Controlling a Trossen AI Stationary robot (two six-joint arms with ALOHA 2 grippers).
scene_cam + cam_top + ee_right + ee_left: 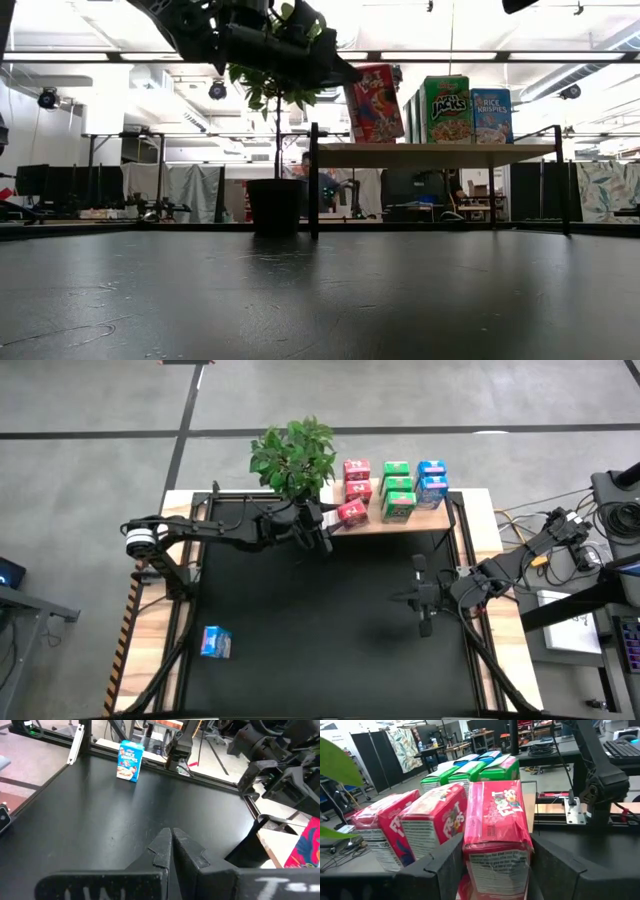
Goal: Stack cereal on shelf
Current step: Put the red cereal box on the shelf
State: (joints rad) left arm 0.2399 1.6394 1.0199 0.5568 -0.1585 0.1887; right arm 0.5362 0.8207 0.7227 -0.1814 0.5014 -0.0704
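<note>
Two dark, jointed arms; the left arm (215,528) wears a white band; matte black, angular fingers (165,851).

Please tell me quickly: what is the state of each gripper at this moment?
Left gripper: at the shelf, fingers around a tilted pink-red cereal box; grip or release cannot be told.
Right gripper: shut, empty, over the black table.

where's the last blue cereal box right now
In the high view the lone blue cereal box stands on the black tabletop near its front-left corner, far from the shelf and both grippers.
</note>
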